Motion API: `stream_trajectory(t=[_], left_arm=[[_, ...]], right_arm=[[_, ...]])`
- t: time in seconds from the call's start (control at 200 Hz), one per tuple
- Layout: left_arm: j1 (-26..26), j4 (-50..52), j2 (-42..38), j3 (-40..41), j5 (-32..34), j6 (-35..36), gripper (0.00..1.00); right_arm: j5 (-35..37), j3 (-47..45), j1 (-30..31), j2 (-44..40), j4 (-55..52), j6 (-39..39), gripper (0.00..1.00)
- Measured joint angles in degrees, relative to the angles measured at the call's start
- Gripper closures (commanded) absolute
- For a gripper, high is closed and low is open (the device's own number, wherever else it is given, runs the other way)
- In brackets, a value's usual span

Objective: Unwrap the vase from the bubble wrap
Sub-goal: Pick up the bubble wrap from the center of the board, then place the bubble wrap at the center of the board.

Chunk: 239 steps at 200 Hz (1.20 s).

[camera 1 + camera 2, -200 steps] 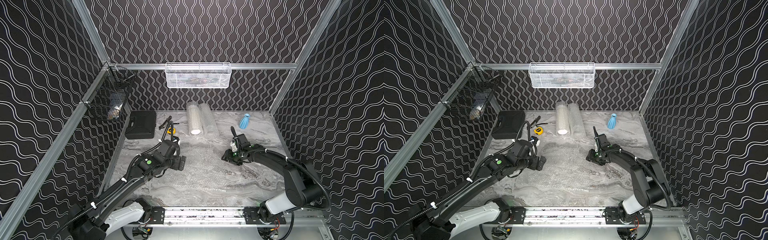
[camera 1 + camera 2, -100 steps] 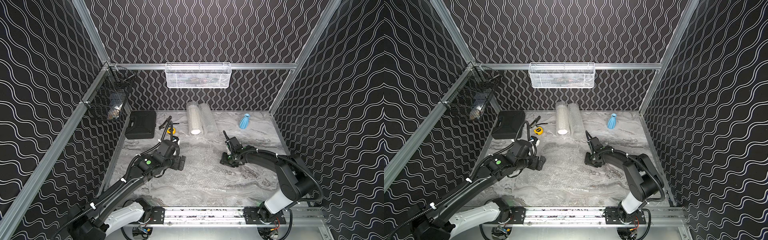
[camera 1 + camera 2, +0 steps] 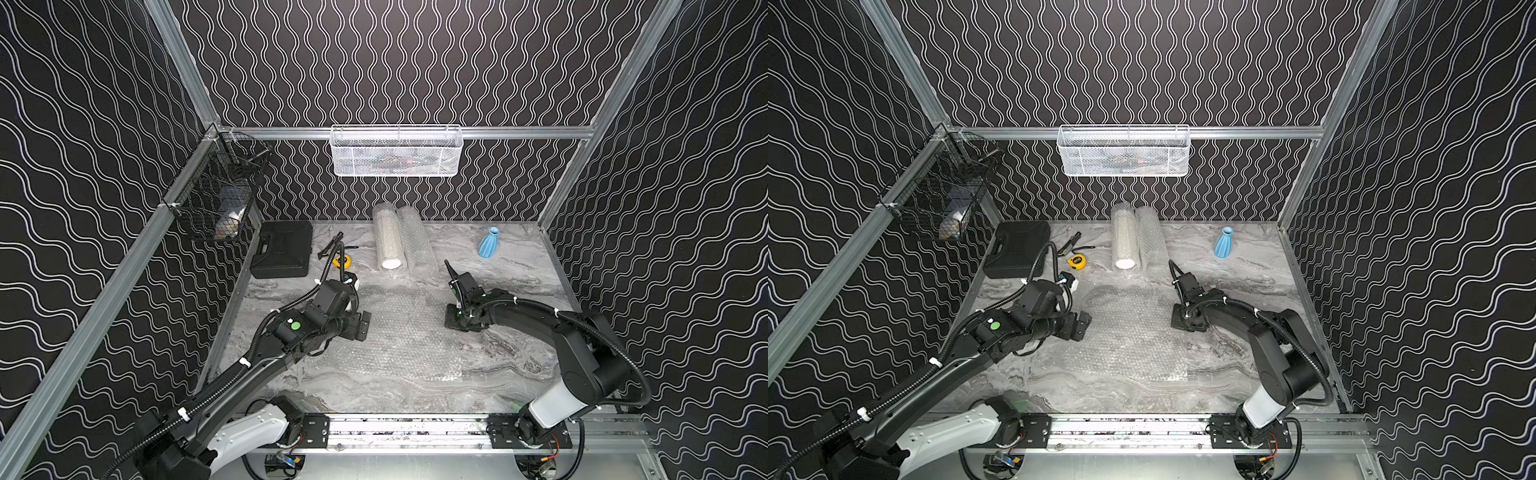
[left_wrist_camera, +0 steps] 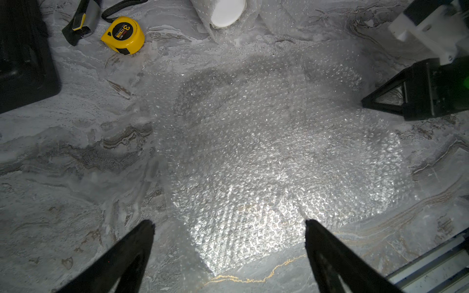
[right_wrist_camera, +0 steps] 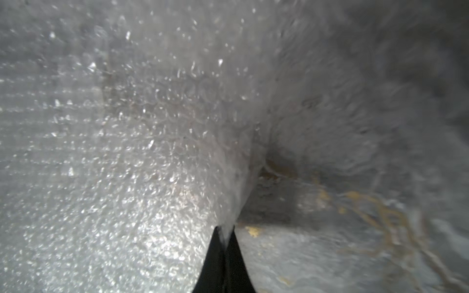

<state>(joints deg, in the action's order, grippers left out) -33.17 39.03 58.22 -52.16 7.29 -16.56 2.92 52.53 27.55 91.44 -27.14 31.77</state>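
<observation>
Right wrist view: what do you find at your right gripper (image 5: 224,237)?
— Jaws closed flat on a raised edge of the bubble wrap (image 5: 132,157). The film rises in a fold straight out of the pinch. Blur keeps you from telling how deep the bite goes.

Left wrist view: and your left gripper (image 4: 228,224)?
— Spread wide, holding nothing, poised at the left side of the same bubble wrap (image 4: 266,152).

Where does it lie?
— Both top views show the bubble wrap (image 3: 395,336) spread flat at the middle of the table (image 3: 511,257), between your two arms. Your right gripper holds its right edge. The blue vase (image 3: 1224,242) stands bare and upright at the far right, well apart, so the unwrapping looks done or nearly so.

How will it handle?
— Judge it very light, limp and a little slick. It should drape and drag rather than hold a shape. Take it at an edge or corner, as your right gripper does, because a pinch on the flat middle would likely slip.

What is hard to make out?
— The clear film fades into the marbled table, so its far edge is uncertain. You cannot tell whether the two rolls (image 3: 388,237) at the far middle touch it. The contents of the white basket (image 3: 397,151) are unreadable through its mesh.
</observation>
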Motion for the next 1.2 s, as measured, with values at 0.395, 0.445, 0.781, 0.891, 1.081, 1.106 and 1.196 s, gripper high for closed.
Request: stream_trajectory(t=[0.395, 0.445, 0.781, 0.891, 1.081, 1.106, 1.196], left_arm=[[0.0, 0.0, -0.1, 0.0, -0.1, 0.0, 0.04], [0.0, 0.0, -0.1, 0.0, -0.1, 0.0, 0.04], [0.0, 0.0, -0.4, 0.2, -0.5, 0.0, 0.04], [0.0, 0.0, -0.1, 0.2, -1.0, 0.0, 0.04], [0.0, -0.2, 0.7, 0.4, -1.2, 0.0, 0.04], [0.0, -0.2, 0.8, 0.4, -1.2, 0.0, 0.04], [0.0, -0.2, 1.1, 0.4, -1.3, 0.0, 0.04]], right_arm=[[11.7, 5.4, -13.6, -4.6, -11.8, -8.0, 0.97], [14.0, 5.6, -15.2, -4.6, -12.8, -8.9, 0.97], [28.2, 7.9, -27.5, -1.5, -13.8, -15.3, 1.0], [31.2, 6.9, -31.2, -0.5, -11.5, -18.7, 1.0], [34.0, 3.1, -36.3, -0.6, -5.7, -24.0, 1.0], [34.3, 2.6, -36.8, -0.7, -4.9, -24.5, 1.0], [35.8, 1.1, -38.5, -0.7, -1.7, -26.9, 0.99]])
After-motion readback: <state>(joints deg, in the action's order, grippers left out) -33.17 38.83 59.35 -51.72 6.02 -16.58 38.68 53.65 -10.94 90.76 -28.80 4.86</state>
